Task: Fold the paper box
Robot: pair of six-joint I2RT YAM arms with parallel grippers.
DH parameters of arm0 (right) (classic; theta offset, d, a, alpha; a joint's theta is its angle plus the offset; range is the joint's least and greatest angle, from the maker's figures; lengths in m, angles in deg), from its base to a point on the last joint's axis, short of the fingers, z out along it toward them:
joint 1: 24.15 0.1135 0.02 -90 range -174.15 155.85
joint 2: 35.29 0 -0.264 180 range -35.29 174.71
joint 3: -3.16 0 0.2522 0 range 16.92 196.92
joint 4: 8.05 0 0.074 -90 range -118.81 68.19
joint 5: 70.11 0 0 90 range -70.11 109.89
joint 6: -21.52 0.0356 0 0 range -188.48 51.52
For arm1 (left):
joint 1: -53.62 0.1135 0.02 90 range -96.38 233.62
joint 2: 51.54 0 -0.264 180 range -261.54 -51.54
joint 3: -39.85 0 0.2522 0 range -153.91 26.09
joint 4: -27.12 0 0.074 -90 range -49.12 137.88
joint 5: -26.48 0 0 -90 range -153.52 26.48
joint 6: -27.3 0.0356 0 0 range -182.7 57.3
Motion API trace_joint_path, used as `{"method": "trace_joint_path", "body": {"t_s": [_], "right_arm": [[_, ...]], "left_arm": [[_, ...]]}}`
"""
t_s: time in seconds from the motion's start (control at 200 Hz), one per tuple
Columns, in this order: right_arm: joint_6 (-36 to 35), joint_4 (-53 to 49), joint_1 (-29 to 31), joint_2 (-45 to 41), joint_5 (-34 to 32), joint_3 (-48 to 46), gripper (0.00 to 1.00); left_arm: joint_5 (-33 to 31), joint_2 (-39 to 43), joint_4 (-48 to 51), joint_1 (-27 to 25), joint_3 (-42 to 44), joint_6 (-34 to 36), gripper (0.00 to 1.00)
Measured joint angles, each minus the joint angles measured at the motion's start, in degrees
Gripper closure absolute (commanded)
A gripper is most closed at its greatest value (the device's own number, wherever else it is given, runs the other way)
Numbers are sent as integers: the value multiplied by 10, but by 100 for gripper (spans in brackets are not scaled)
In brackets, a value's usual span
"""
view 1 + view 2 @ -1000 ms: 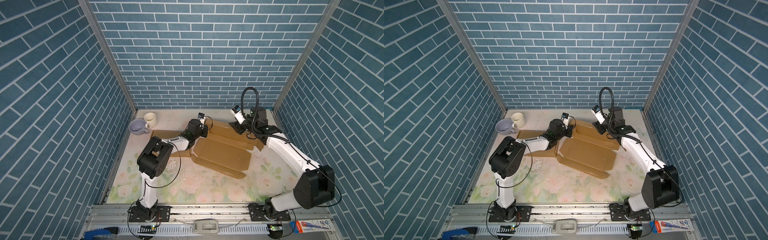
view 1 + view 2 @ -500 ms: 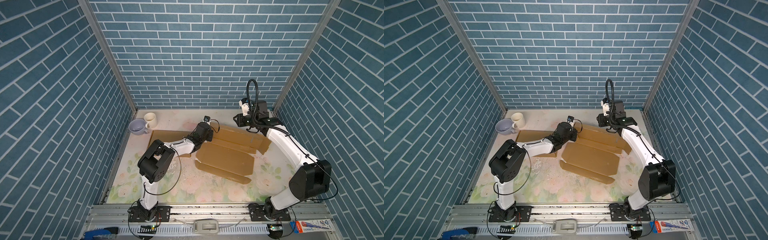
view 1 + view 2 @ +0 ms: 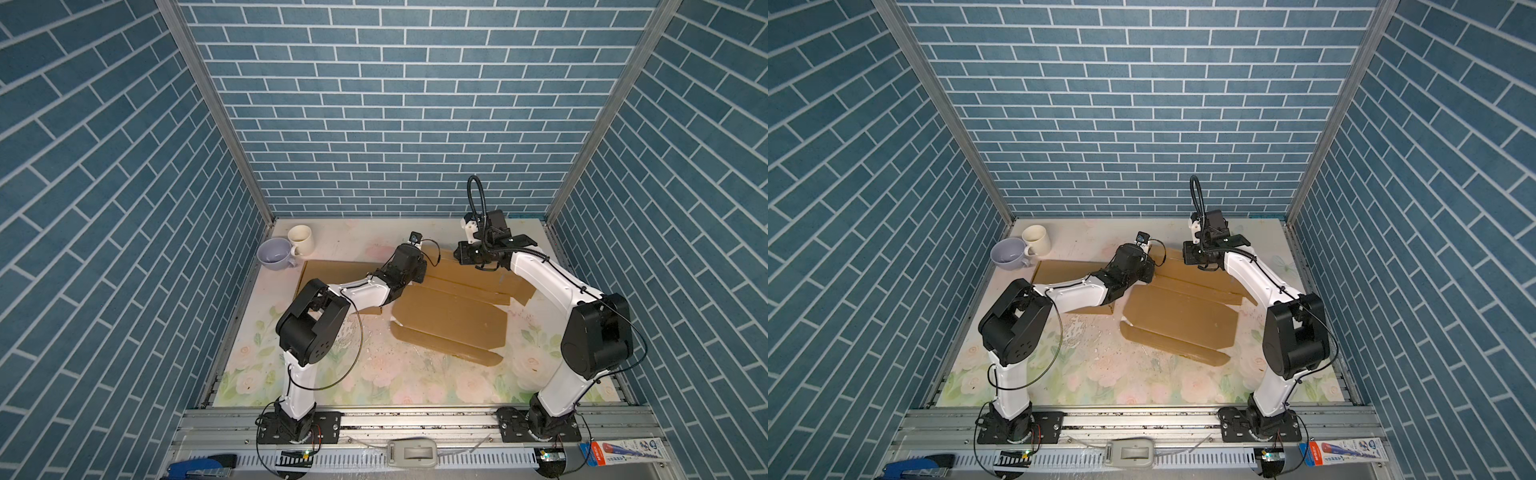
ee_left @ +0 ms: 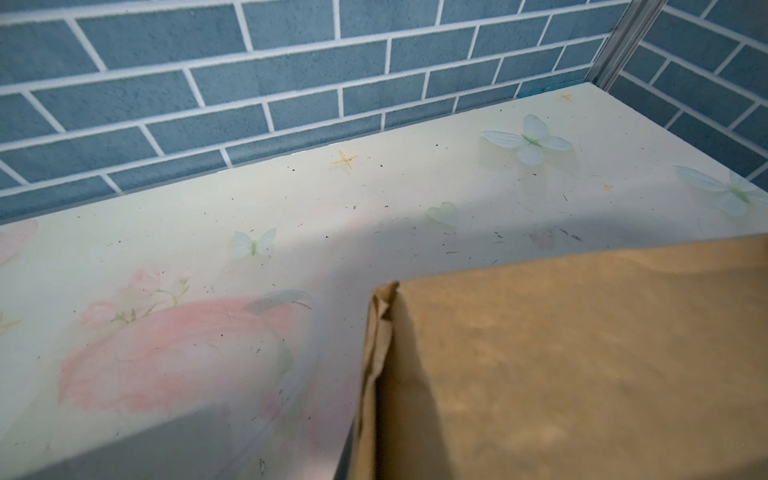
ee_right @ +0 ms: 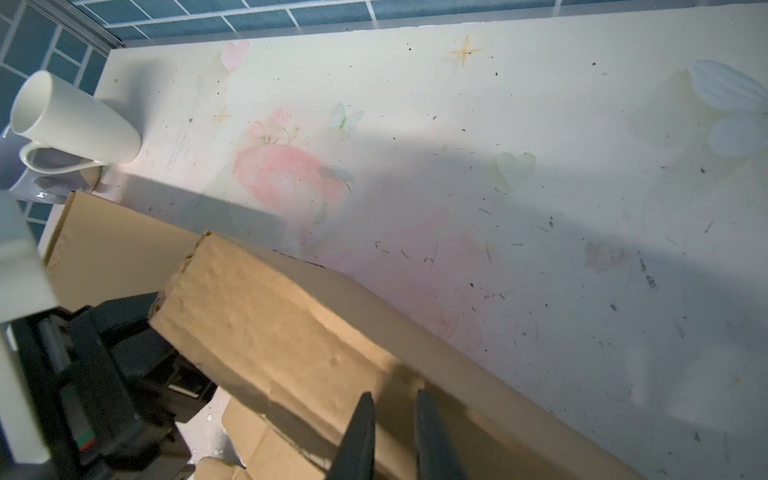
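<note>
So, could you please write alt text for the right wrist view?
A raised brown flap of the paper box runs diagonally across a scuffed floral table, with the right claw poised over it, fingertips a narrow gap apart. A white mug and a lilac cup stand together near the table's far corner.

Print on the front-rail packet is too small to read.

A lab robot cell: blue brick-print panels on aluminium posts wall in the table on three sides. Two robot arms are bolted to a rail along its front edge.
</note>
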Motion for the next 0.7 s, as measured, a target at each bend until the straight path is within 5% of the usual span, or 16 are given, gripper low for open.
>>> {"method": "trace_joint_path", "body": {"t_s": [0.12,0.205,0.295,0.435,0.575,0.7], "right_arm": [[1,-6,-11,-8,9,2,73],[-2,-26,-37,-29,19,0,59],[-20,-50,-90,-79,16,-10,43],[-59,-101,-195,-176,-6,-36,32],[-81,-136,-246,-203,-20,-65,31],[-105,-165,-241,-195,-45,-94,41]], "left_arm": [[-7,0,5,-1,-2,17,100],[-12,0,6,-1,-2,26,100],[-16,0,6,-2,-2,34,100],[-21,0,7,-2,-2,47,100],[-21,0,7,-2,-2,56,100],[-21,0,7,-2,-2,60,100]]}}
